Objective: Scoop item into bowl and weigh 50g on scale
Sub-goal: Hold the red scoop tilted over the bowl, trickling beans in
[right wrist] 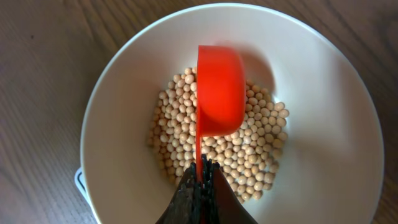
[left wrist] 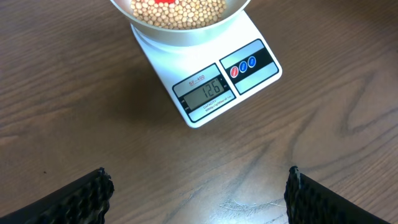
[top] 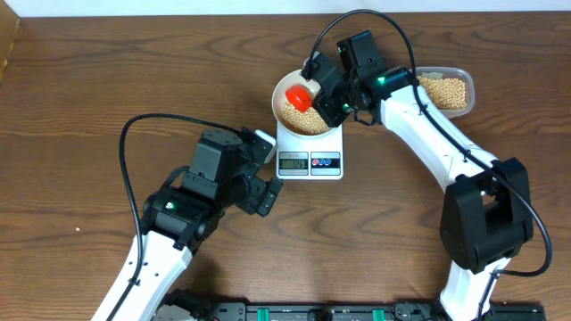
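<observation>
Pinching with right pincer [right wrist: 200,182], fingers pressed together on thin handle of small orange plastic measuring scoop [right wrist: 217,93]. Holding scoop tipped over above round plain white bowl [right wrist: 323,124], outer side toward wrist camera, so cannot tell whether anything is left inside. Lying in bowl bottom, right under scoop: heap of small round pale tan beans [right wrist: 255,155]. Resting with bowl on small white rectangular digital kitchen scale [left wrist: 163,65], on brown wooden table [left wrist: 74,93]; more beans in clear rounded plastic tub [top: 446,89], just beside right arm. Hovering with left pincer [left wrist: 199,202] spread wide and empty, near front of scale but apart from it, wrist camera looking at grey display [left wrist: 206,93]. Reading there something like 126, decimal point not sure. Seems to be the pouring step, close to its end. Next, probably: lifting scoop clear, letting number settle, comparing with target; if too high, taking beans back out in small portions, without leaning on bowl rim, otherwise false weight.
</observation>
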### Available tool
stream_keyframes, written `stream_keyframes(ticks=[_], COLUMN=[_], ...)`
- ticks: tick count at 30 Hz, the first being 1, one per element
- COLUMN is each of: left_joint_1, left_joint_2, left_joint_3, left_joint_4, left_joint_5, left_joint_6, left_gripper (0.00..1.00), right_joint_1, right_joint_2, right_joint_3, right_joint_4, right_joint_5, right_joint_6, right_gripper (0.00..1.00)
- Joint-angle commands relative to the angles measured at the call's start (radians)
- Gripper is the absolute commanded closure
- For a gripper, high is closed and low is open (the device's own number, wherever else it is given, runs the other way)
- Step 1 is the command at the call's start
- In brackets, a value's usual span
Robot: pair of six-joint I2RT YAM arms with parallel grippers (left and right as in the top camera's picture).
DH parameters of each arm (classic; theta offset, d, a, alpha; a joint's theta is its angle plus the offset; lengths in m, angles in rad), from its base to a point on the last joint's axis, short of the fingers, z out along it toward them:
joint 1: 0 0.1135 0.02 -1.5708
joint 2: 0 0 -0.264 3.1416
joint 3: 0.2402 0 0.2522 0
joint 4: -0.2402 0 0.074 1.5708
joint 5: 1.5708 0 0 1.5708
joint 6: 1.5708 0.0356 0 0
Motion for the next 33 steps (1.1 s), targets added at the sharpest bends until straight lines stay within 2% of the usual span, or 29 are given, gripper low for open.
stream_keyframes(ticks=[1, 18, 33], left_joint_1=[-0.003, -0.003, -0.003], left_joint_2=[-0.001, -0.001, -0.001], left_joint_3=[-0.004, -0.004, -0.004], left_joint_4=[-0.001, -0.001, -0.001], left_joint_5=[0.012, 0.012, 0.012], left_joint_6=[-0.005, -0.005, -0.006], left_gripper=[0.09, 0.09, 0.09], right_joint_1=[0.006, -0.063, -0.113], right_joint_2=[0.006, -0.005, -0.120], right_joint_3=[-0.009, -0.002, -0.002], right_joint_4=[-0.001, 0.010, 0.007], right_joint_5=[-0.041, -0.155, -0.206], right_joint_6=[0.023, 0.105, 0.127], right_gripper=[0.99, 0.99, 0.99])
